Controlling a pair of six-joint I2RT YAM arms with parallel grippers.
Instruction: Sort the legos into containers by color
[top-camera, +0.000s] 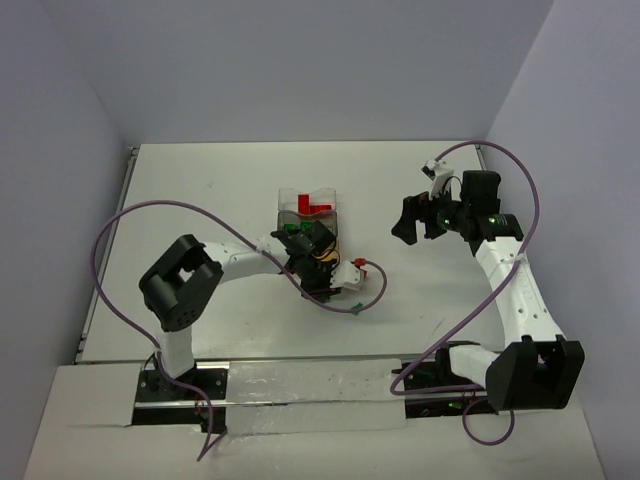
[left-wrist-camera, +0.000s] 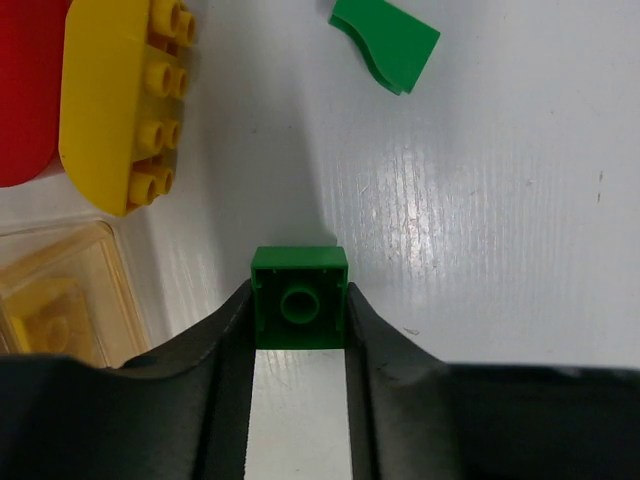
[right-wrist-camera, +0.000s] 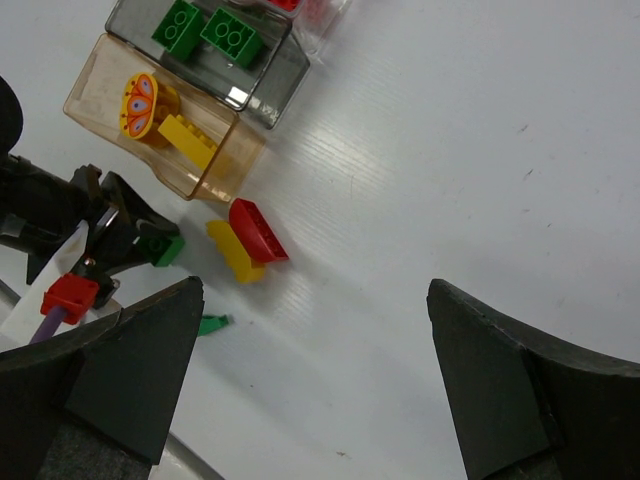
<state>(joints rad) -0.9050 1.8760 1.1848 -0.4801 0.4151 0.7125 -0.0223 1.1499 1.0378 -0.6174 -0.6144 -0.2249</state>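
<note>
Square green brick (left-wrist-camera: 299, 290), hollow underside showing — in left gripper (left-wrist-camera: 299, 312)

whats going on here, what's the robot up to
The robot is sorting toy bricks by colour. Its left gripper is shut on a small green brick beside the amber tray, which holds yellow pieces. The grey tray already has two green bricks, and the clear tray has red pieces. A yellow curved brick, a red curved brick and a small green piece lie loose on the table. The right gripper hangs open off to the side, holding nothing.
</note>
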